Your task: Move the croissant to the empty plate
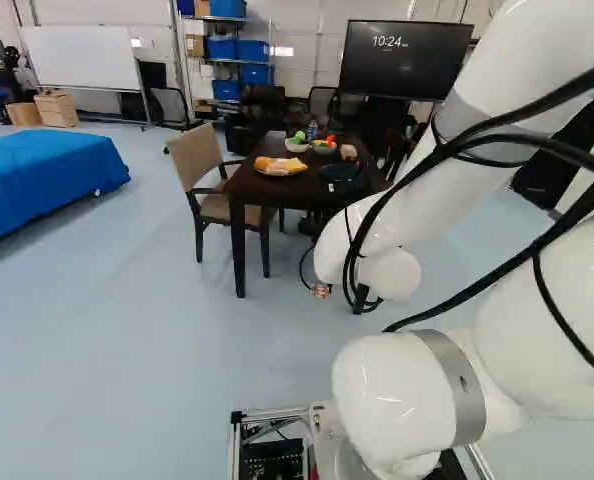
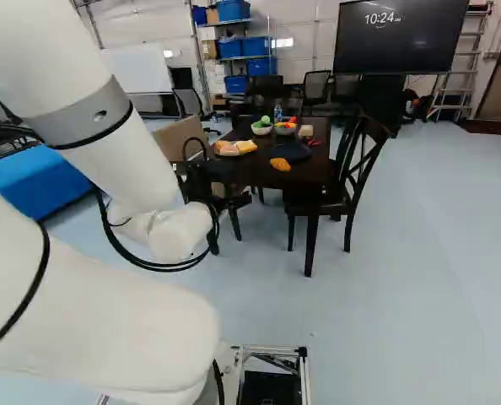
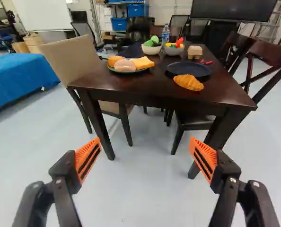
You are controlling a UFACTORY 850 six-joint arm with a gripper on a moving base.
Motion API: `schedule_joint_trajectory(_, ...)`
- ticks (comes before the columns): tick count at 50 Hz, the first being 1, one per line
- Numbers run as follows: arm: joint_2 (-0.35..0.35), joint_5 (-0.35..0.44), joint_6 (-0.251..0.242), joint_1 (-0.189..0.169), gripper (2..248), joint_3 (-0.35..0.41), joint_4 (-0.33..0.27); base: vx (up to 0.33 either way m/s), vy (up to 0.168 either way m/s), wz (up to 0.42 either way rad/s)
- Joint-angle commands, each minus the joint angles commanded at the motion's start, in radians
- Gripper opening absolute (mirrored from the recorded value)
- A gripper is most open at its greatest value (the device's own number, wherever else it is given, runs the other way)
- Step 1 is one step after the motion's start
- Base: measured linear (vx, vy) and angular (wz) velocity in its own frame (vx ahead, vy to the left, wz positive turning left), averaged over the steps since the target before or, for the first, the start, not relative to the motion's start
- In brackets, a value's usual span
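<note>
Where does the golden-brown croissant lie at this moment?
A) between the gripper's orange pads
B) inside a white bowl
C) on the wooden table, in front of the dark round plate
C: the golden-brown croissant lies on the dark wooden table, on the near side of the dark round plate.

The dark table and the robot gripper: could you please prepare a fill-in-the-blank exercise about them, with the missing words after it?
1. The fingers of the gripper stand ______, with nothing between them.
2. The dark plate on the table holds no food: it is ______.
3. Of the dark plate and the croissant, the one nearer the gripper is the ______.
4. The cloth at the left of the left base view is ______.

Missing words: open; empty; croissant; blue.
</note>
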Motion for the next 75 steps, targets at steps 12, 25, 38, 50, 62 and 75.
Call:
schedule_joint_trajectory(12, 0.0, 0.0, 0.0, 0.0, 247, 0.0, 0.0, 0.208, -0.04, -0.212)
schedule_joint_trajectory(25, 0.0, 0.0, 0.0, 0.0, 247, 0.0, 0.0, 0.196, -0.035, -0.195)
schedule_joint_trajectory(38, 0.0, 0.0, 0.0, 0.0, 247, 0.0, 0.0, 0.195, -0.041, -0.202)
schedule_joint_trajectory(50, 0.0, 0.0, 0.0, 0.0, 247, 0.0, 0.0, 0.198, -0.038, -0.207)
schedule_joint_trajectory(62, 0.0, 0.0, 0.0, 0.0, 247, 0.0, 0.0, 0.199, -0.038, -0.206)
schedule_joint_trajectory(75, 0.0, 0.0, 0.0, 0.0, 247, 0.0, 0.0, 0.175, -0.016, -0.103)
